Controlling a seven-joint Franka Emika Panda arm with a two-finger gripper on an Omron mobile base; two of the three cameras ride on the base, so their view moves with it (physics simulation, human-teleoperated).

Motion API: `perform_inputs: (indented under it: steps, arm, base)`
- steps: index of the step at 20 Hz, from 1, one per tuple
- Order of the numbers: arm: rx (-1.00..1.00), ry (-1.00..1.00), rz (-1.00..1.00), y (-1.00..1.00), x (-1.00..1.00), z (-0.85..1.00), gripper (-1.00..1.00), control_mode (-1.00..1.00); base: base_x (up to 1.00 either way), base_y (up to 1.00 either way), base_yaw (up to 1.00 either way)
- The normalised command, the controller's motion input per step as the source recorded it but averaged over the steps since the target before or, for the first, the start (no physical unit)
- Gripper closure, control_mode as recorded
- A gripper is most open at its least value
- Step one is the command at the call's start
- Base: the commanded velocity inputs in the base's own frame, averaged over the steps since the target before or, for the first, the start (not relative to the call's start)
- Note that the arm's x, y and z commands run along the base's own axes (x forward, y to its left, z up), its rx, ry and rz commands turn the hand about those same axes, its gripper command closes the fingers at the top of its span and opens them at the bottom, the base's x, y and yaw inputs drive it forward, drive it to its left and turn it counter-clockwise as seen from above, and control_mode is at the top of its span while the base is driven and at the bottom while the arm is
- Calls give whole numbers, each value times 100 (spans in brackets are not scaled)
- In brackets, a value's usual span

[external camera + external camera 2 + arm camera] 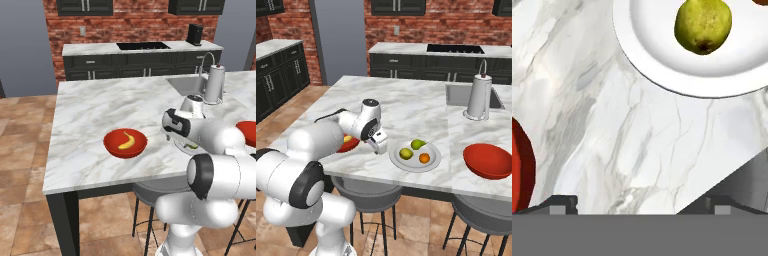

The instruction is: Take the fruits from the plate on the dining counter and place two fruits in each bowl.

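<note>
One red bowl point(125, 143) sits on the dining counter point(90, 115) with the yellow banana point(126, 142) in it; in the hand view its rim point(519, 165) shows at the left. The pale grey plate point(415, 162) holds a yellow-green fruit point(406, 153), a green one point(417, 144) and an orange one point(424, 158). The second red bowl point(488, 160) stands empty to the right. My gripper point(381, 148) hangs open over bare marble between the banana bowl and the plate, holding nothing. The hand view has the plate point(657, 55) and the yellow-green fruit point(703, 26) at the top.
A paper towel holder point(478, 97) stands beside the sink point(463, 95) at the counter's far right. Stools point(368, 192) sit under the near edge of the counter. The marble's near edge point(727, 172) runs close to my right fingertip.
</note>
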Motion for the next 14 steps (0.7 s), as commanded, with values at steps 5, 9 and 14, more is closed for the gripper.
perform_inputs:
  steps: [5,9,14]
  arm:
    - [-8,0,0,-87,-12,0,-100,-100]
    - [-7,0,0,-79,0,0,-100,-100]
    - [-5,0,0,-58,5,0,-100,-100]
  base:
    - [0,0,0]
    - [0,0,0]
    - [0,0,0]
